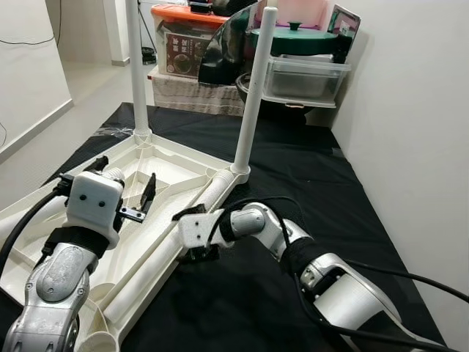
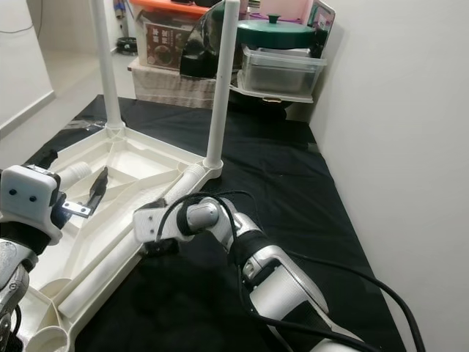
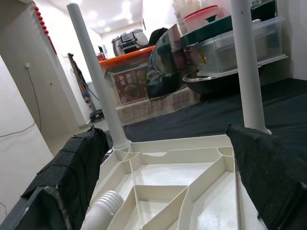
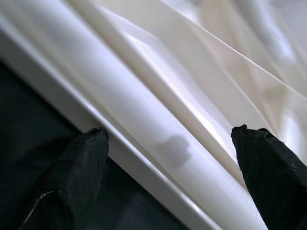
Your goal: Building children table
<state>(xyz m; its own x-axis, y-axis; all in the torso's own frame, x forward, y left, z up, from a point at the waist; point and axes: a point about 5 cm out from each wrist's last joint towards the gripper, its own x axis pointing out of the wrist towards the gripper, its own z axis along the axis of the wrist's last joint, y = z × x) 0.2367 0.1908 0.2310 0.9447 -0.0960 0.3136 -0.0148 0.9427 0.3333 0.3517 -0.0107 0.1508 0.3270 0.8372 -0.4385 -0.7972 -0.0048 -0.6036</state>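
Fingers of the right gripper (image 1: 196,236) spread astride the loose white leg (image 1: 183,246) lying along the upturned tabletop's (image 1: 176,170) 3 o'clock edge, left gripper (image 1: 135,198) open above the ribs; closing off-centre could roll the leg away.

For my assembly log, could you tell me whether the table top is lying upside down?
Upside down: the table top shows its ribbed underside, and two legs stand upward from its corner sockets.

Both arms forward, fingers spread

We see the left gripper (image 1: 139,198) at lower left, its fingers apart. Our right gripper (image 1: 196,235) sits at lower centre, forearm bent inward, fingers seemingly parted too, though partly hidden.
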